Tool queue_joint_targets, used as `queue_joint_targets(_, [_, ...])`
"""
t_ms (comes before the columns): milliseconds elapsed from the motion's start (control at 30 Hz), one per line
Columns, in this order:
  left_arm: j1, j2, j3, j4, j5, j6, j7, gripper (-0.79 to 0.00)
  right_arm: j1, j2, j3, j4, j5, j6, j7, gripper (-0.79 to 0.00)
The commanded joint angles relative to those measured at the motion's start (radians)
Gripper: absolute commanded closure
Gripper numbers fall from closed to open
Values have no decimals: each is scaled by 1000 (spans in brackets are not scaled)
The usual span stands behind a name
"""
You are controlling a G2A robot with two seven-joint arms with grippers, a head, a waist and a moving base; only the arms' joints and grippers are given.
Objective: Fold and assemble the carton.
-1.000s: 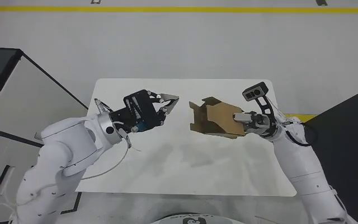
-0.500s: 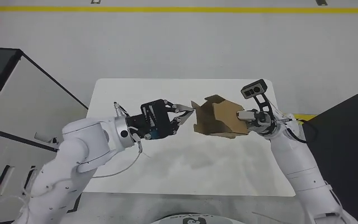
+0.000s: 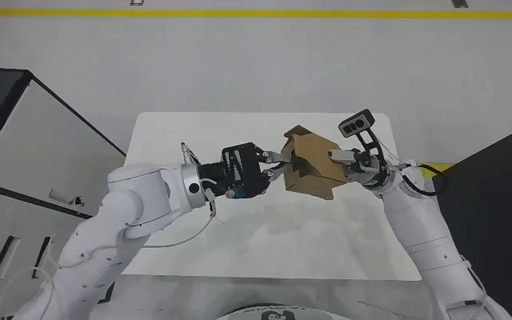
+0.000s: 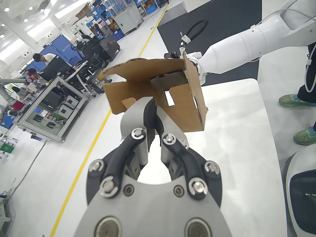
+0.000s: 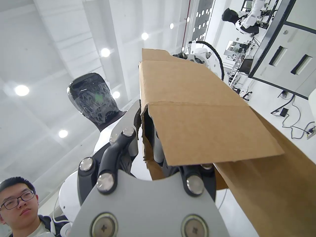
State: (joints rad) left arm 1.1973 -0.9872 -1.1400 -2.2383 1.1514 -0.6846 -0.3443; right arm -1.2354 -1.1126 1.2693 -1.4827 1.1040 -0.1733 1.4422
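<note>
A brown cardboard carton [image 3: 314, 162], partly folded with loose flaps, hangs above the white table [image 3: 240, 240] right of its middle. My right gripper [image 3: 342, 157] is shut on the carton's right-hand wall; in the right wrist view the cardboard edge [image 5: 197, 114] runs between its fingers [image 5: 130, 124]. My left gripper [image 3: 277, 158] meets the carton's open left end. In the left wrist view its fingers [image 4: 138, 114] stand close together, their tips reaching into the carton's open end. The carton's inside shows slotted flaps.
The table's front and left parts are bare. A black frame [image 3: 32, 104] stands off the table's left side and a dark platform [image 3: 488, 176] off its right. A yellow floor line [image 3: 256, 13] runs behind.
My left gripper moved right from mid-table to the carton and its fingers stayed shut. The right gripper held the carton and barely moved.
</note>
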Motion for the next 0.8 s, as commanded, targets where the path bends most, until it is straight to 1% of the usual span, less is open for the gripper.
queue_joint_targets(0, [-6,-1,7,0,-2,-4,-4,0,2,-2,-2,1,2,2,-1,0])
queue_joint_targets(567, [-62,-18,93,39,-4,-19,-16,0,20,-12,-26,11,-46,5,30,0])
queue_joint_targets(667, [-66,-19,84,40,-4,-8,-14,0,16,-12,-17,21,-41,-2,30,0])
queue_joint_targets(767, [-62,-17,58,27,-3,1,-13,0,9,-12,-3,31,-29,-7,36,0])
